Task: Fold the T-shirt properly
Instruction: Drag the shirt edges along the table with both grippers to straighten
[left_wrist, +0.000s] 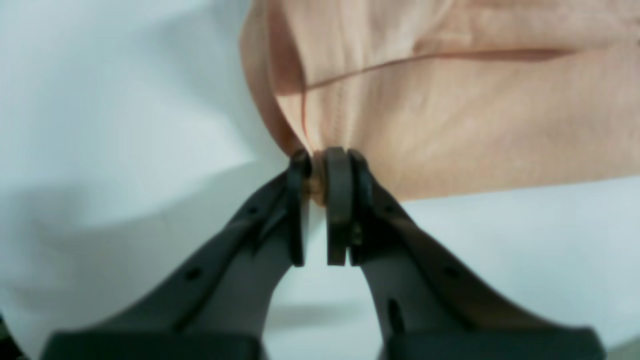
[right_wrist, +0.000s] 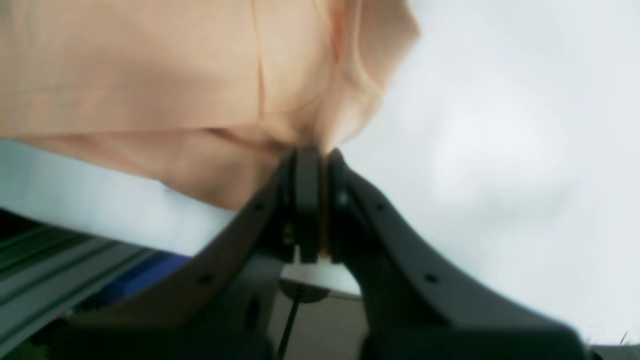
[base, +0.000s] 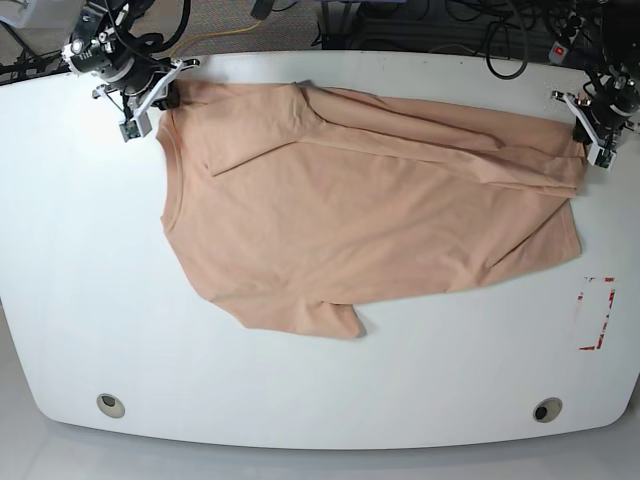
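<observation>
T-shirt (base: 370, 220) spread on table (base: 80, 300) (far edge doubled over); left gripper (left_wrist: 322, 180), right gripper (right_wrist: 320, 155) pinch far corners; folding mostly undone.

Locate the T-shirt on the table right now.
In the base view the T-shirt lies spread across the far half of the white table, its far corners pinched by the right end effector and left end effector.
</observation>
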